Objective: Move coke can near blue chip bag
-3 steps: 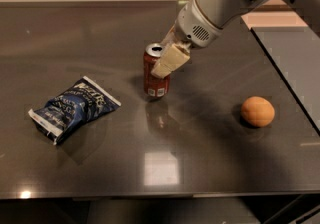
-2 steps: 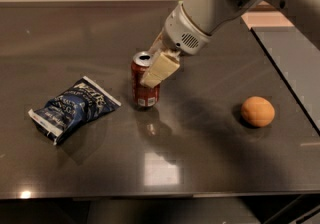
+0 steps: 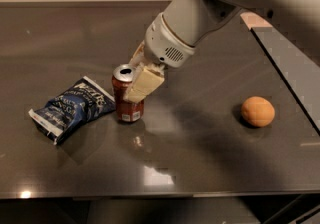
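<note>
The coke can (image 3: 126,103) is red with a silver top and stands upright on the dark table, just right of the blue chip bag (image 3: 71,107). The bag lies flat, dark blue with white lettering and white ends; its right edge almost touches the can. My gripper (image 3: 137,82) comes down from the upper right and is starting to open at the can's upper part, with one cream finger (image 3: 144,84) across the can's right front and the other behind it.
An orange round fruit (image 3: 258,111) lies on the table to the right. The dark table (image 3: 200,158) has its front edge along the bottom of the view. A lighter counter strip (image 3: 295,68) runs along the right.
My gripper has carried the coke can leftward across the table, from the middle to right beside the blue chip bag. The bag and the fruit have not moved.
</note>
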Available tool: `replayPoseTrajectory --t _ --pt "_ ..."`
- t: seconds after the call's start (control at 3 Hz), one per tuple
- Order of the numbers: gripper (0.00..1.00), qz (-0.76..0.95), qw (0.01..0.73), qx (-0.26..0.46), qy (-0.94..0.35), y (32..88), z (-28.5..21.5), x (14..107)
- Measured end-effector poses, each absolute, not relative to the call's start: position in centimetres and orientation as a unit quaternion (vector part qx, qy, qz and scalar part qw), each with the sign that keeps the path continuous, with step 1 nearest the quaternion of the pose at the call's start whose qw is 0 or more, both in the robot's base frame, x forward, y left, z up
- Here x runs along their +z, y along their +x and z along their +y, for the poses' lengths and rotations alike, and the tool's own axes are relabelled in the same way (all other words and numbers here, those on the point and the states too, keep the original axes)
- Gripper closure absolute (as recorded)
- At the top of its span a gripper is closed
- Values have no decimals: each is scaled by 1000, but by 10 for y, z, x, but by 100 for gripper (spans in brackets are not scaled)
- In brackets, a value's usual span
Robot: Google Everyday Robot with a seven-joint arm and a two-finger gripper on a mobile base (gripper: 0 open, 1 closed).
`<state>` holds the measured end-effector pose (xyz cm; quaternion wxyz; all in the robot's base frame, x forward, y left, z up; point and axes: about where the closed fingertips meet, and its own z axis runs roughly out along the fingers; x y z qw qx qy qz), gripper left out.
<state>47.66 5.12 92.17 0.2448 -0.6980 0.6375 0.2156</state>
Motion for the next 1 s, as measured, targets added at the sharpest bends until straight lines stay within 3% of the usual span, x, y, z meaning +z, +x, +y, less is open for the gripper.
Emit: replayPoseTrajectory --t 0.33,1.0 --pt "56 634 242 221 -700 473 57 915" --pt "10 621 244 230 -709 471 76 911"
